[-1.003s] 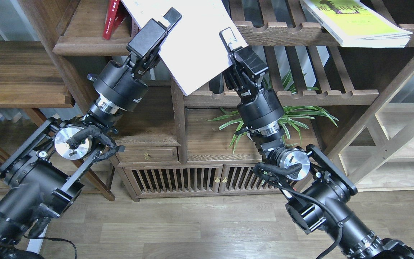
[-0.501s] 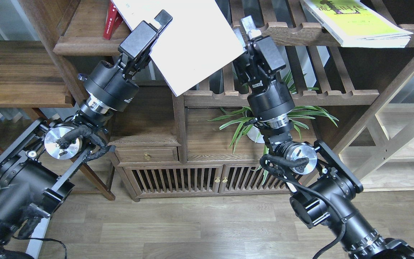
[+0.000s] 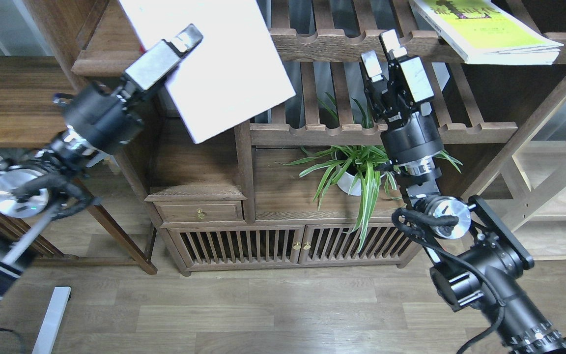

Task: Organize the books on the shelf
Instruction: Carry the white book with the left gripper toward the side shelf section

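Head view: the left gripper [image 3: 184, 42] has its jaws pinching the left edge of the plain white book [image 3: 214, 64], held tilted in the air before the dark-brown shelf [image 3: 111, 54]. The right gripper [image 3: 383, 51] hangs apart, jaws spread, holding nothing. A yellow-green book [image 3: 489, 29] lies on the slatted rack [image 3: 342, 46].

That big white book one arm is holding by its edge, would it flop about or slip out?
The white book looks thin and wide, held by the left pincer at one edge only, so it may sag or swing. Its cover looks smooth, so it could slip. It is probably light, since one pincer carries it.
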